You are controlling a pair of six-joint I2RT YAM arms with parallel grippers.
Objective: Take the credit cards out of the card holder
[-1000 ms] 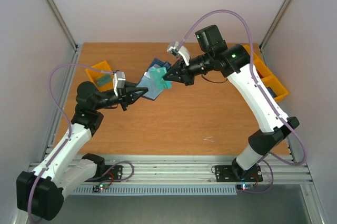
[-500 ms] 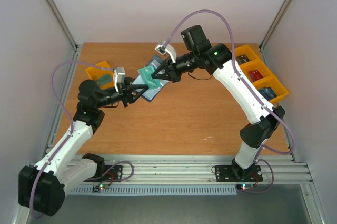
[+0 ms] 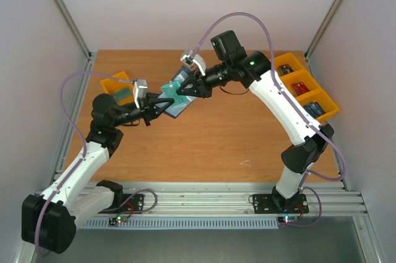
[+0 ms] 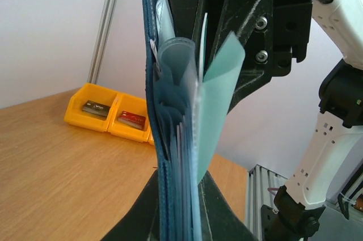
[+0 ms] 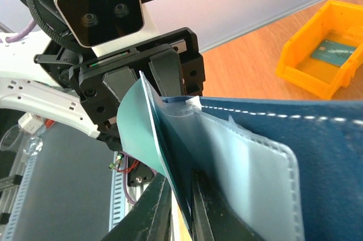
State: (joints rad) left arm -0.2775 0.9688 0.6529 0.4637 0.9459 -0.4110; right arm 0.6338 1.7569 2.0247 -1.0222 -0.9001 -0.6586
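card holder (image 3: 180, 106): off the table (image 3: 235, 136), up in the air between the two arms, over the back-left part; it hangs open, navy cover (image 4: 151, 82) edge-on in the left wrist view, pale sleeves (image 5: 249, 161) fanned out
left gripper (image 4: 178, 225): jaws almost closed, clamped on the holder's lower edge from below
right gripper (image 5: 181, 210): jaws close together with only a slit between; teal card (image 5: 142, 130) runs down between the fingers and looks pinched, but the contact point is cut off at the frame bottom
teal card: sticks partly out past the sleeves towards the left arm, visibly bowed in the left wrist view
handling, cards: judged light, thin, springy, with slick faces; should bend before snapping, and could slip from a light pinch or drag in a snug sleeve
handling, holder: soft and floppy, sleeves limp; likely to twist or follow the card unless braced at the spine
where to hold: card by its exposed free edge, flat faces between the pads, pull along the sleeve opening; holder at the stiffer stitched cover edge, not on a sleeve holding a card
hidden: number of cards left in the sleeves can't be told, the translucent layers overlap; no whitish/red card made out; snap tab not seen
bins: yellow bin (image 5: 323, 62) holds a greenish card; other yellow bins (image 4: 108, 111) hold small dark and red items, too small to name
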